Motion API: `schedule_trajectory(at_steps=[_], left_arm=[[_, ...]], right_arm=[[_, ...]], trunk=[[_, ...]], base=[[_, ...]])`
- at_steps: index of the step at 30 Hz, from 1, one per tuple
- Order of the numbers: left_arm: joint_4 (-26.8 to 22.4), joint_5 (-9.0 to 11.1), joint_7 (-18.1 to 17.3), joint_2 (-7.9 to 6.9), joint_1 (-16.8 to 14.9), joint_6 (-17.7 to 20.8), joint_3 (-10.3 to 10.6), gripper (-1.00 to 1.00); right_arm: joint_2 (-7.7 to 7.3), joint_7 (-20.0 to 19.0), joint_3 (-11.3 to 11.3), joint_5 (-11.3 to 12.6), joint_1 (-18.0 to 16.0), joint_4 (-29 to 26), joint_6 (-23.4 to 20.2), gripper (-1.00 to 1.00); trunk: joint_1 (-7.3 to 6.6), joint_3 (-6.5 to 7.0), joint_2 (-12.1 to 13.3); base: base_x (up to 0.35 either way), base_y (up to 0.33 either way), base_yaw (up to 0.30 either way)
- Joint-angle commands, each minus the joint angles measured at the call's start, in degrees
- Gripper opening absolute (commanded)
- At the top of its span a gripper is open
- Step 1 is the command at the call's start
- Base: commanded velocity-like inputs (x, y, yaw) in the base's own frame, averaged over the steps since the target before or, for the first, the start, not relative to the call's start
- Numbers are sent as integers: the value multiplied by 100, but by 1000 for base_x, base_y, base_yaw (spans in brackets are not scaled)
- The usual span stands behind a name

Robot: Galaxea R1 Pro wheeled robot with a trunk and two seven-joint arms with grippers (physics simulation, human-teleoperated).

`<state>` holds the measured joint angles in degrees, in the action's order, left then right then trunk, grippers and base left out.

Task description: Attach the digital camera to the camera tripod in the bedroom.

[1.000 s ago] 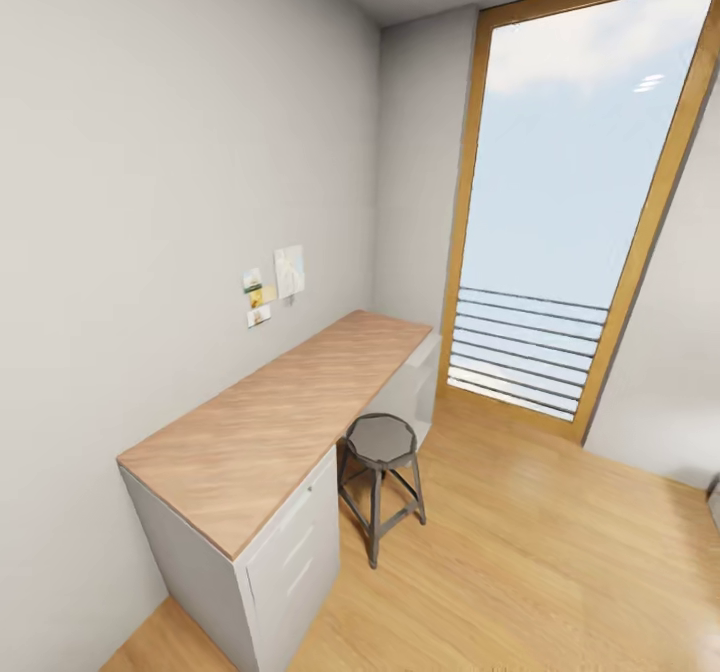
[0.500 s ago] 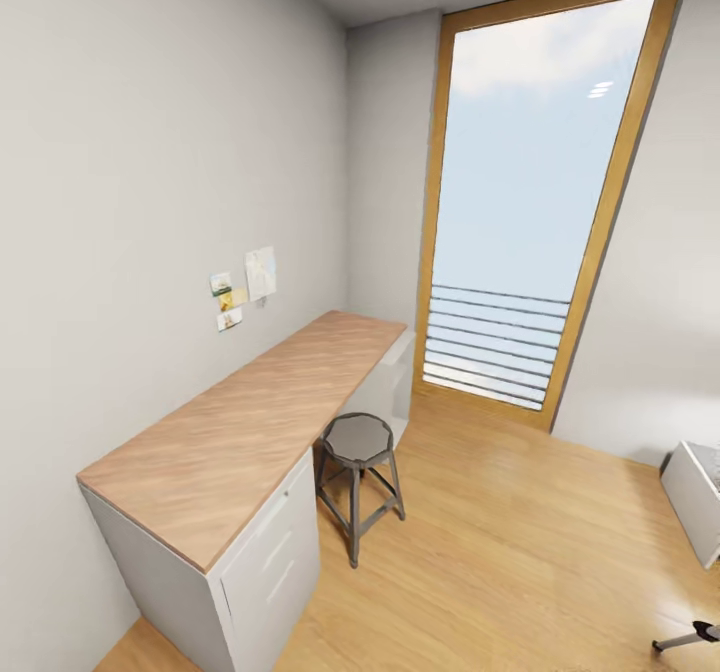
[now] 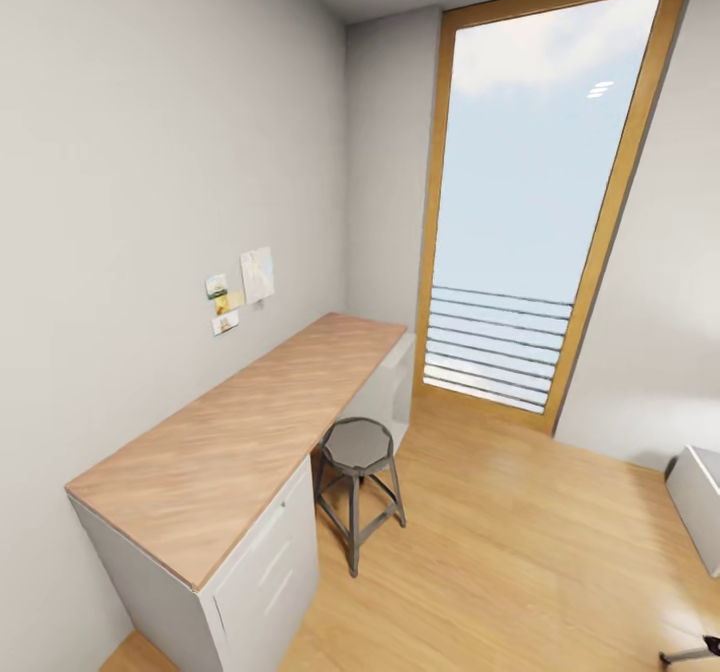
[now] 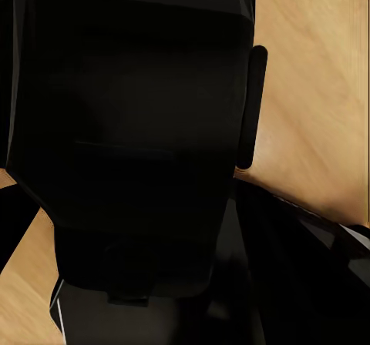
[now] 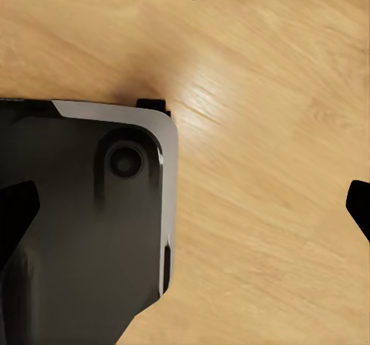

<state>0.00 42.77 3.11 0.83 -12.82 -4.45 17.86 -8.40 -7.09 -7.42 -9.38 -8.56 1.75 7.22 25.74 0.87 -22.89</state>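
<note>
i judge collision the main risk: a camera tripod (image 3: 692,650) foot sits at the head view's lower right corner on the wood floor (image 3: 520,552), near my base. digital camera location unknown. i cannot tell either gripper's state.

The head camera looks from high up, forward and down over a wooden desk (image 3: 240,432), stool (image 3: 357,447) and tall window (image 3: 530,202). Both wrist cameras face straight down, close above the wood floor (image 5: 270,168), which the head view shares.
</note>
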Motion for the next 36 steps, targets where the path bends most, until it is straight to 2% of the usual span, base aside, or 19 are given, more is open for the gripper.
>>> schedule_trajectory(at_steps=[1,25,36], left_arm=[[0,21,23,3,-1,-10,50,-100],[-1,39,23,14,16,-10,43,-100],[0,40,23,22,17,-6,45,-100]], right_arm=[[-3,-11,-49,-55,-6,19,34,100],[7,-11,-49,-72,3,19,50,100],[8,-11,-49,-71,3,19,48,100]], trunk=[[4,-2,-3],[4,-2,-3],[4,-2,-3]], base=[[275,0,-1],[10,0,0],[-220,37,0]])
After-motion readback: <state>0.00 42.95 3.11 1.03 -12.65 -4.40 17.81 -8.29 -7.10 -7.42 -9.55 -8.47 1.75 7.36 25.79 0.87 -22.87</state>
